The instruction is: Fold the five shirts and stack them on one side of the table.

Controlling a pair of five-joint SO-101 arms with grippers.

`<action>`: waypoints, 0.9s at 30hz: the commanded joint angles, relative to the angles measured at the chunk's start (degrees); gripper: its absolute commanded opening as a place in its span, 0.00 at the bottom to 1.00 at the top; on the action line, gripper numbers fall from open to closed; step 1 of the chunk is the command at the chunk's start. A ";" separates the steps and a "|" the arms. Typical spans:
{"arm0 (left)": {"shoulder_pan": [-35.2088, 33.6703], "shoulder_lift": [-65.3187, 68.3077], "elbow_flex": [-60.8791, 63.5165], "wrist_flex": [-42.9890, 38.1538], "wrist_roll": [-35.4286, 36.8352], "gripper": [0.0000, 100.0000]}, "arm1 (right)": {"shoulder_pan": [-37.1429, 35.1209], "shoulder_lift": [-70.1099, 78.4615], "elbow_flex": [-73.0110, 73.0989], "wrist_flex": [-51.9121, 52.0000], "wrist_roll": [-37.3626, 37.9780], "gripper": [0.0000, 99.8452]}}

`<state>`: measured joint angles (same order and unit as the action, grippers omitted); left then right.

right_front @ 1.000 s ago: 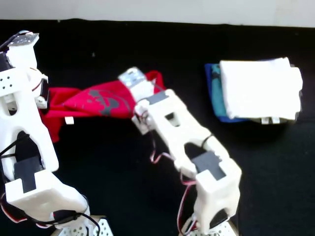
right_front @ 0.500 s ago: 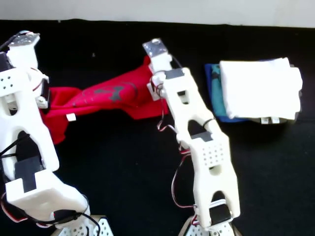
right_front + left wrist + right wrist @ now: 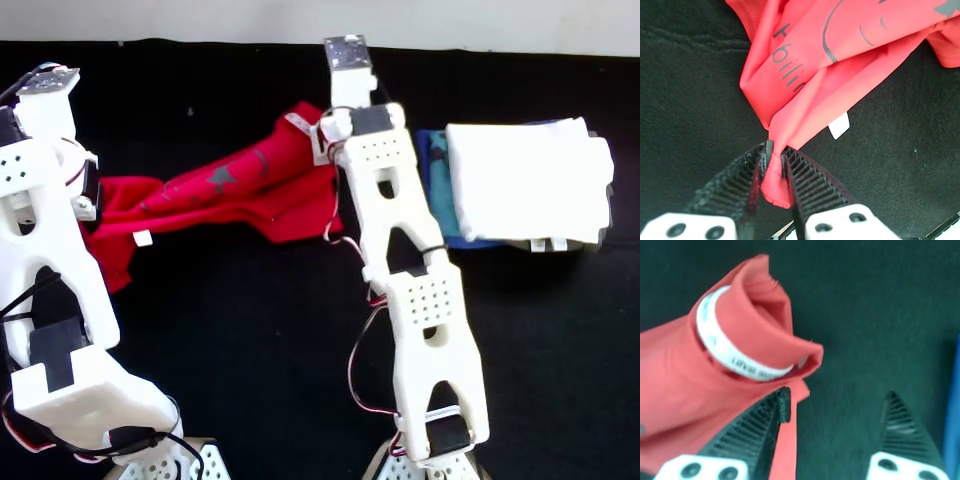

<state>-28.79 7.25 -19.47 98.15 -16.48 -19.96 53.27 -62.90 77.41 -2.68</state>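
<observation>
Red shirt (image 3: 235, 190) drawn out long on the black table (image 3: 250, 330), beside the folded stack (image 3: 520, 215).

The stack has a white shirt (image 3: 528, 170) on top and a blue shirt (image 3: 434, 185) showing under the edge that faces the red shirt. The red shirt's collar (image 3: 735, 350), with its white inner band, is the end nearest the stack but not touching it. The right gripper (image 3: 837, 395) is there with its jaws spread wide, one finger (image 3: 767, 417) against the cloth just under the collar and the other over bare table. At the end farthest from the stack, the left gripper (image 3: 774, 150) is clamped on a bunched corner of red cloth, near a small white tag (image 3: 840, 125).
</observation>
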 commanded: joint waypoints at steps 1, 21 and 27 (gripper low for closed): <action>-0.57 -2.86 -0.13 -0.53 -0.18 0.01 | 0.40 -0.75 -6.11 7.08 3.08 0.29; -2.77 -4.62 -2.42 1.93 -0.18 0.01 | -8.92 -0.40 -4.18 18.95 11.69 0.12; -5.67 -15.96 0.75 2.99 -0.53 0.01 | -9.01 -0.40 -0.84 16.48 11.60 0.16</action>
<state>-32.92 -0.92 -19.38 100.53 -16.48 -28.40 53.45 -64.31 95.08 8.48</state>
